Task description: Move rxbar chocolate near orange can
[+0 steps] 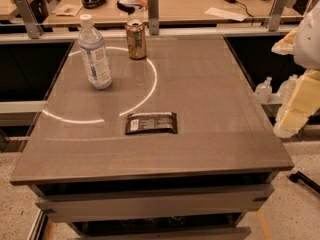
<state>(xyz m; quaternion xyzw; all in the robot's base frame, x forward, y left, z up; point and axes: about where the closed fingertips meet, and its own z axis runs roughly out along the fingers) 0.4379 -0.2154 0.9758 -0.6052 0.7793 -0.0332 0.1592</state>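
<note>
The rxbar chocolate (151, 123) lies flat on the brown table (210, 84), near the front middle, with its white label patch at the left end. The orange can (135, 39) stands upright at the table's back edge, left of centre. My gripper (294, 118) hangs at the right edge of the view, beyond the table's right side and well away from the bar and the can. It touches nothing on the table.
A clear water bottle (95, 54) with a white cap stands at the back left, next to the can. A railing with metal posts (153, 6) runs behind the table, with a cluttered desk beyond. Bottles (264, 89) sit low at the right.
</note>
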